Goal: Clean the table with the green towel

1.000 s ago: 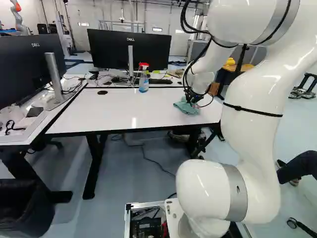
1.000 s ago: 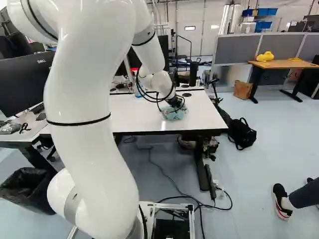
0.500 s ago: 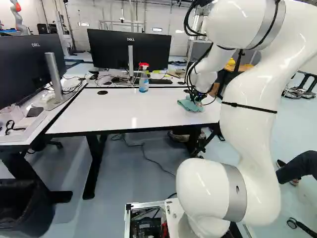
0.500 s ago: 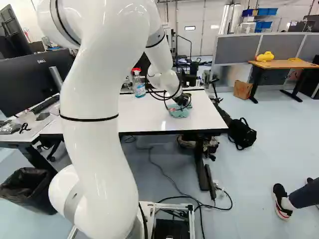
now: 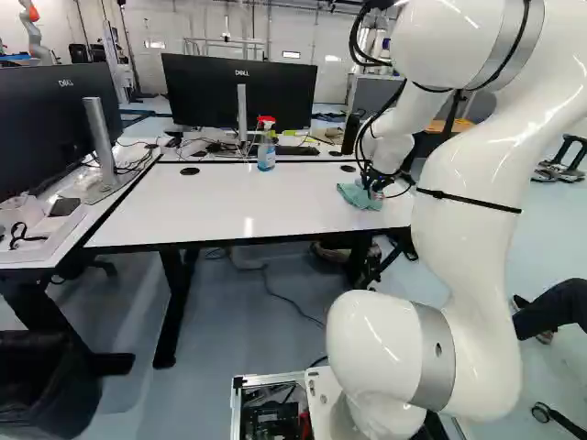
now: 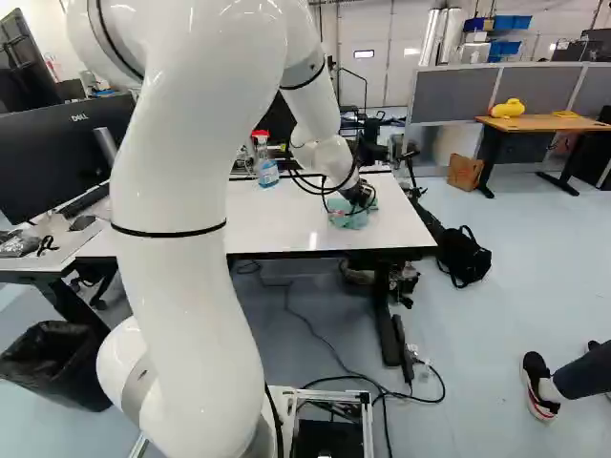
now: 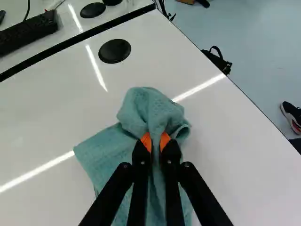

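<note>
Near the right end of the white table [image 5: 229, 202], my gripper [image 5: 374, 186] is down at the green towel [image 5: 358, 196] in the left base view. Seen from the wrist, the gripper [image 7: 155, 143] is shut on the towel [image 7: 109, 149], a fold of cloth pinched between its orange pads. The bunched part bulges ahead of the fingertips, and a flatter part spreads over the tabletop to one side and under the fingers. In the right base view the towel [image 6: 346, 216] shows below the wrist.
A spray bottle [image 5: 266, 148] stands at the table's back edge, before a monitor [image 5: 240, 92]. Another monitor [image 5: 55, 128] is at the left. Off the table's right side, a black bag [image 6: 463, 256] lies on the floor. Another robot [image 5: 35, 32] is far back.
The gripper has carried the towel a little to the right across the tabletop, staying shut on it. The arm has shifted with it, while the base has not moved.
</note>
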Robot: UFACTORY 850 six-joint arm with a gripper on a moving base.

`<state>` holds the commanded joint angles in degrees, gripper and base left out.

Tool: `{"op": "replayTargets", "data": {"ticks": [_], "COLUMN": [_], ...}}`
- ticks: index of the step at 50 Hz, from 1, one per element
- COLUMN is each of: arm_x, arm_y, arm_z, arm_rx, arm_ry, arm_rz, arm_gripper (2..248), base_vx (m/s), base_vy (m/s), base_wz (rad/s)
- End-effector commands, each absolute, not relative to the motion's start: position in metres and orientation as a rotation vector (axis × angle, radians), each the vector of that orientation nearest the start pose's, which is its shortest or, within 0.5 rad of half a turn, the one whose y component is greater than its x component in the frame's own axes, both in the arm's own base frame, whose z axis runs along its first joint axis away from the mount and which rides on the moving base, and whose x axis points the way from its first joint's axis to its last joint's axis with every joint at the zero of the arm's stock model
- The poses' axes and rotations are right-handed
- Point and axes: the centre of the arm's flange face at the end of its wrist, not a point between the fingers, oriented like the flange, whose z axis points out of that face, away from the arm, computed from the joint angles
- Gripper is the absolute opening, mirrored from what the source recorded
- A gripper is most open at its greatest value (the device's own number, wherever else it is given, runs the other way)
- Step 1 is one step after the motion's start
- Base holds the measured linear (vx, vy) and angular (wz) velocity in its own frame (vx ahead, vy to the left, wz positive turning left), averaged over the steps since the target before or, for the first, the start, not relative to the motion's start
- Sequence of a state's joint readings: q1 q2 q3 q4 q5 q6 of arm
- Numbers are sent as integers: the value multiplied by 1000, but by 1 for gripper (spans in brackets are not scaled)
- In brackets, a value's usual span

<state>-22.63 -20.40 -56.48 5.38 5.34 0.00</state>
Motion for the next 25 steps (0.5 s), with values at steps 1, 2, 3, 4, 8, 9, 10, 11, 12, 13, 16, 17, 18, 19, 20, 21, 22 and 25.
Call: {"op": "replayTargets", "data": {"ticks": [1,2,3,4,8,9,10,11,12,13,16,17,18,19,20,21,22,25], "arm_x": [522,520,518,516,509,507,505,503,502,500,495,493,491,489,487,486,484,479], "arm_y": [-219,-218,-218,-217,-214,-213,-212,-211,-210,-209,-206,-205,-204,-203,-202,-201,-199,-196], "arm_z": [406,406,406,407,407,407,407,407,407,408,408,408,408,408,408,408,408,409], "arm_rx": [-2959,-2960,-2960,-2961,-2962,-2963,-2963,-2964,-2964,-2965,-2966,-2966,-2967,-2967,-2967,-2968,-2968,-2969], "arm_ry": [744,745,746,746,747,746,746,745,745,744,741,741,740,739,738,737,736,732], "arm_rz": [-1136,-1134,-1133,-1131,-1125,-1123,-1121,-1120,-1118,-1117,-1112,-1110,-1109,-1107,-1106,-1104,-1103,-1099], "arm_gripper": [40,40,40,40,40,40,40,40,40,40,40,40,40,40,40,40,40,40], "base_vx": [0,0,0,0,0,0,0,0,0,0,0,0,0,0,0,0,0,0], "base_vy": [0,0,0,0,0,0,0,0,0,0,0,0,0,0,0,0,0,0], "base_wz": [0,0,0,0,0,0,0,0,0,0,0,0,0,0,0,0,0,0]}}
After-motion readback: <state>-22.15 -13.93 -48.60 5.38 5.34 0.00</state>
